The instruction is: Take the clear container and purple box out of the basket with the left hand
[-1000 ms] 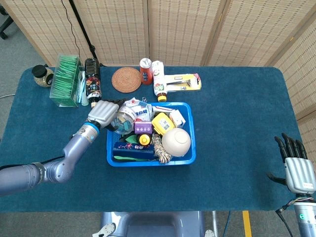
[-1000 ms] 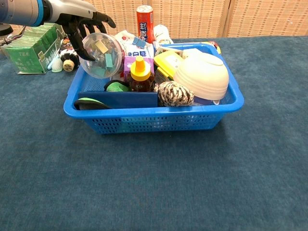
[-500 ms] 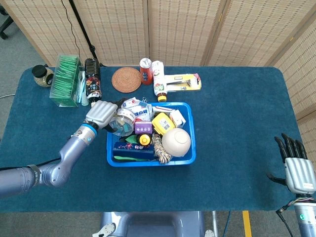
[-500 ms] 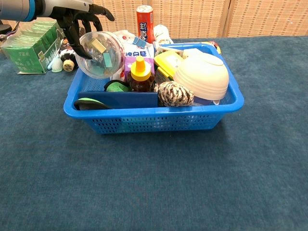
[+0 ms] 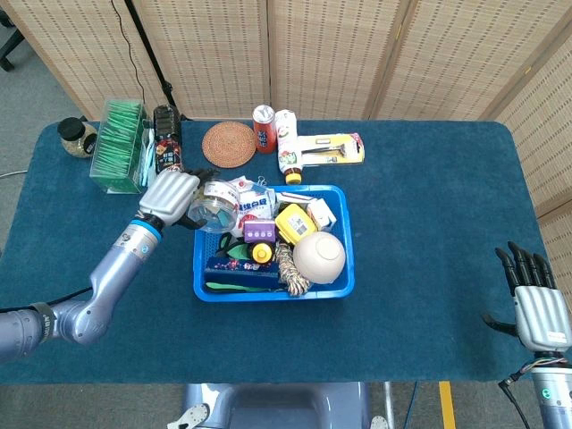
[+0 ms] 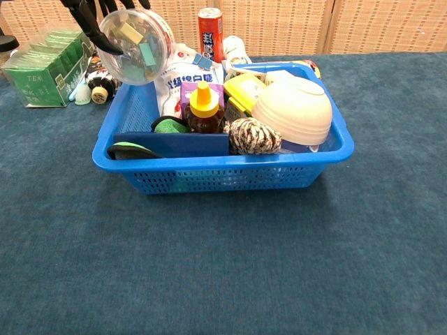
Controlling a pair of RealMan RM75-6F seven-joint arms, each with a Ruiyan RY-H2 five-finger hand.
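My left hand (image 5: pixel 170 197) grips the clear round container (image 5: pixel 213 206) (image 6: pixel 134 46), which holds small coloured pieces. The container hangs lifted above the far left corner of the blue basket (image 5: pixel 332 288) (image 6: pixel 230 174). In the chest view only the dark fingers (image 6: pixel 89 14) show at the top edge. The purple box (image 5: pixel 259 231) (image 6: pixel 188 91) lies in the basket behind a yellow-capped bottle (image 6: pixel 204 108). My right hand (image 5: pixel 536 304) rests open at the table's near right edge, far from the basket.
The basket also holds a cream bowl (image 6: pixel 293 112), a yellow box (image 5: pixel 294 222), a rope ball (image 6: pixel 251 135) and a white packet (image 6: pixel 178 77). Behind it stand a green tea box (image 5: pixel 121 145), dark bottle (image 5: pixel 166 138), red can (image 6: pixel 210 25) and round coaster (image 5: pixel 229 144).
My left hand has lifted the clear container straight up, out of the basket's far left corner. The right hand has stayed still.
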